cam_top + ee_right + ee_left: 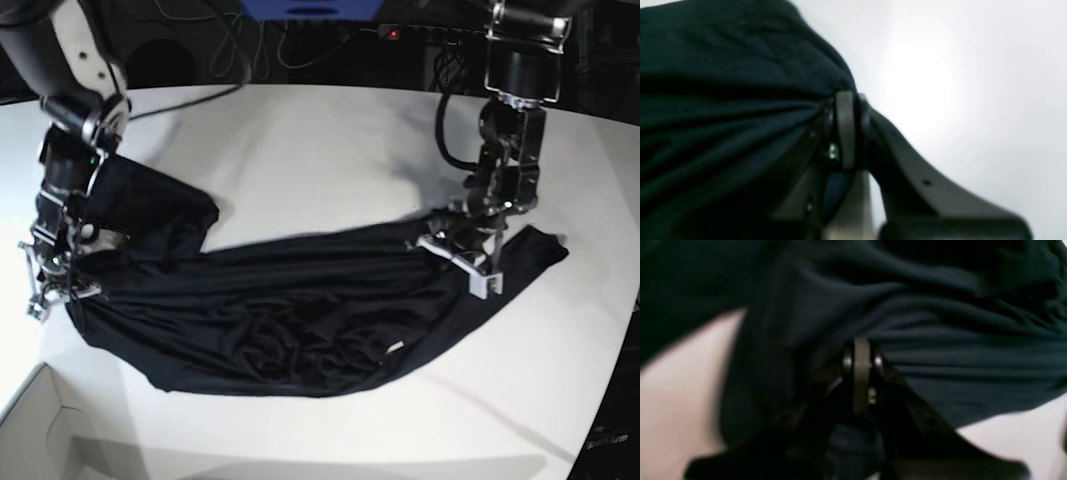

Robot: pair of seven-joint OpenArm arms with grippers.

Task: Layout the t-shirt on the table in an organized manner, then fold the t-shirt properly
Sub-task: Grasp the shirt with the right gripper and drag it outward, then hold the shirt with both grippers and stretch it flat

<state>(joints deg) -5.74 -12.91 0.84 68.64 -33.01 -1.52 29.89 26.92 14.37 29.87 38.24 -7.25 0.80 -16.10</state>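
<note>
The thin, limp t-shirt [270, 310] is pinched at opposite edges by both closed pincers, left [862, 373] and right [843, 130]; hem corners are judged the surest holds.

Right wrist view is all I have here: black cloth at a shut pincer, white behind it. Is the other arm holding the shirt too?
Observer: Yes. In the left wrist view the left pincer is shut on the shirt.
Operator: Is the shirt flat on the table?
Observer: No. The base view shows it wrinkled and bunched, stretched between the right pincer and the left one.
Operator: Is anything else near it?
Observer: A white box corner sits at the table edge, near the right arm.
</note>
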